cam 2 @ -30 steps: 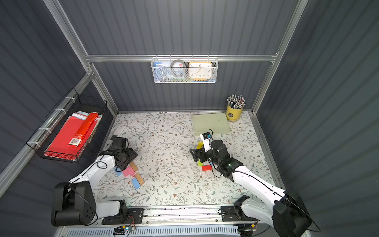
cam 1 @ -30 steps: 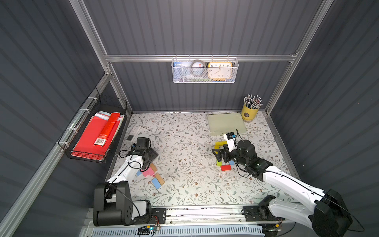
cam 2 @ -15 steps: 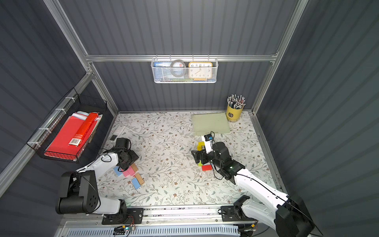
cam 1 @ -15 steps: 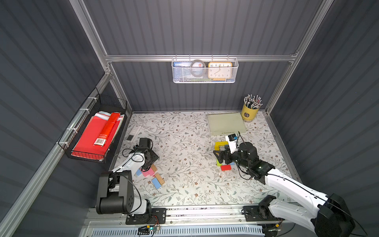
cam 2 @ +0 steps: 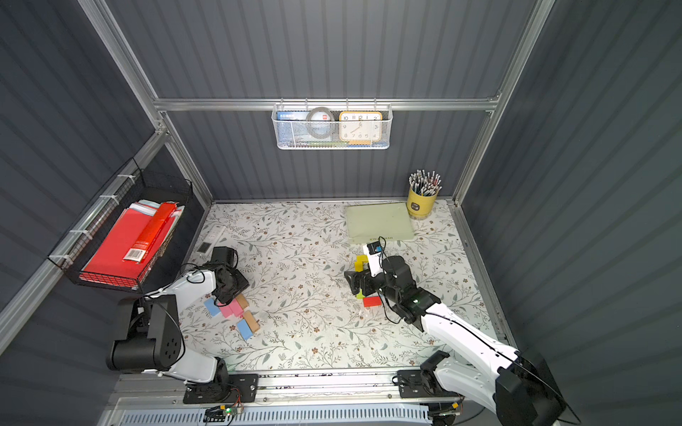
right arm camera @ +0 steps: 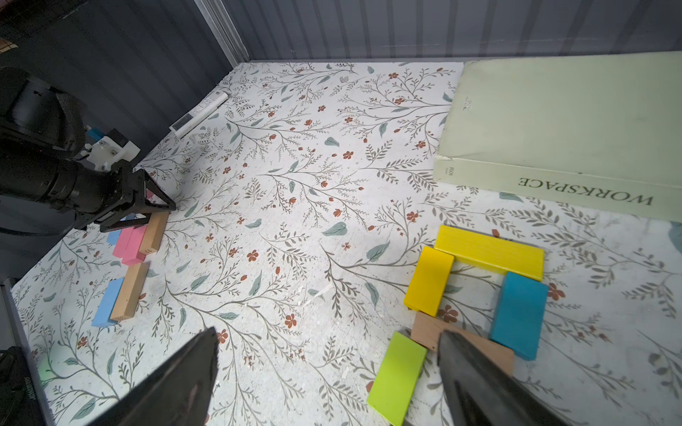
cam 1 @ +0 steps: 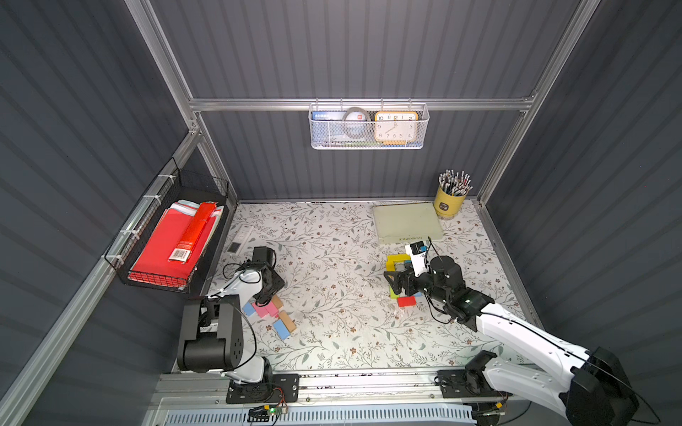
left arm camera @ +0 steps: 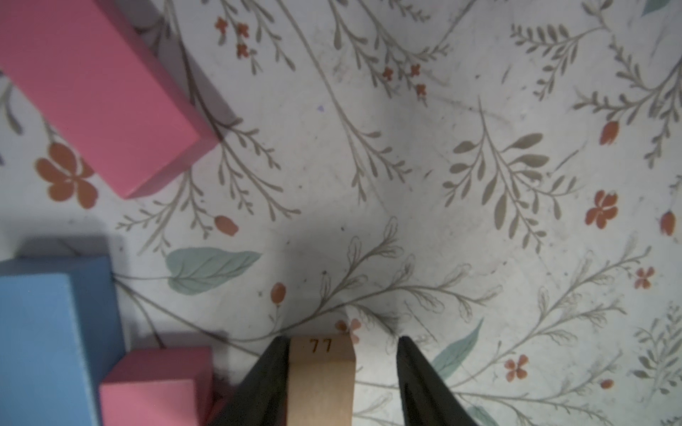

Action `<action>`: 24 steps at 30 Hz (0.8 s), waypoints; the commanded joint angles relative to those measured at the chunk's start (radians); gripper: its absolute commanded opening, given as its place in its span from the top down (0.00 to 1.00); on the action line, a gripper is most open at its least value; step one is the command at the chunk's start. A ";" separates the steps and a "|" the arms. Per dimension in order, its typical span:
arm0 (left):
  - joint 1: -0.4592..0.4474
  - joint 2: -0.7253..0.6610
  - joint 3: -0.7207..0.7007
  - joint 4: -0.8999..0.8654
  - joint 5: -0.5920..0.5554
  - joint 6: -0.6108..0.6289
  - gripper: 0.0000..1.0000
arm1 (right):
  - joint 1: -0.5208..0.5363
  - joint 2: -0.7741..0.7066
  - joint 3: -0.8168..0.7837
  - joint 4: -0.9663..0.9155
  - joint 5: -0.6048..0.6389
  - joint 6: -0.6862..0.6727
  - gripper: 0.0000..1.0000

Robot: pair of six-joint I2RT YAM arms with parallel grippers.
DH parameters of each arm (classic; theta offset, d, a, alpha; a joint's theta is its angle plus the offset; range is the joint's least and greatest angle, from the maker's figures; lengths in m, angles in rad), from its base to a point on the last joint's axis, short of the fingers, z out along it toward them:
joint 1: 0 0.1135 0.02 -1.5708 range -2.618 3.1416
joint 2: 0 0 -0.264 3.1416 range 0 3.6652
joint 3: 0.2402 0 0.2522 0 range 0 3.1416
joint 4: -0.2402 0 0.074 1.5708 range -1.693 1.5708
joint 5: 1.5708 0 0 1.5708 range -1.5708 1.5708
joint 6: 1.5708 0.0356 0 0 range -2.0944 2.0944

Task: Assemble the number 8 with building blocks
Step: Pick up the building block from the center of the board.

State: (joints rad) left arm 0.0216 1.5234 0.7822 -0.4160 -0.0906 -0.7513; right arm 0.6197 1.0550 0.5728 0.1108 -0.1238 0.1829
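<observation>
in both top views the left gripper (cam 1: 266, 299) points down at a loose cluster of building blocks (cam 1: 272, 313) near the left edge of the table (cam 1: 332, 343). they are pink, blue and tan pieces lying flat, some of them touching. the right gripper (cam 1: 392, 283) hovers low over a second group on the right half, where yellow pieces (cam 1: 394, 259) form a corner. a red block (cam 1: 406, 301) lies just beside the arm. in a top view the red block (cam 2: 372, 301) and the pink pieces (cam 2: 229, 309) also show, with the left gripper (cam 2: 224, 299) right above the pink ones.

in the left wrist view the fingers (left arm camera: 265, 380) straddle a tan block (left arm camera: 320, 376) stamped 77. one finger lies against its side. the other stands off, with bare table showing between it and the block, so the fingers are not closed on it. a long pink block (left arm camera: 96, 92), a blue block (left arm camera: 48, 332) and a shorter pink block (left arm camera: 155, 387) lie off to one side.

in the right wrist view the fingers (right arm camera: 177, 380) are spread wide with nothing between them. by one fingertip sits the partly built figure. a long yellow block (right arm camera: 491, 254) meets a short yellow block (right arm camera: 430, 280) at a corner, and a teal block (right arm camera: 520, 313) lies under the long one's other end. a plain wood block (right arm camera: 424, 330) is partly hidden by the finger, and a lime block (right arm camera: 398, 376) lies next to it. a pale green book (right arm camera: 553, 121) lies beyond the figure.
</observation>
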 commanded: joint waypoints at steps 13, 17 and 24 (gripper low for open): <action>0.008 0.034 0.013 -0.013 0.012 0.049 0.68 | 0.002 0.019 -0.012 -0.004 0.003 0.000 0.03; 0.008 0.030 0.005 -0.014 0.025 0.052 0.75 | 0.003 0.020 -0.010 -0.007 0.006 0.002 0.03; 0.006 0.029 0.049 0.030 0.127 -0.011 0.95 | 0.002 0.019 0.009 -0.030 0.010 0.007 0.03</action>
State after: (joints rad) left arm 0.0235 1.5402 0.7994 -0.4065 -0.0357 -0.7246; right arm 0.6197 1.0706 0.5694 0.0982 -0.1234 0.1833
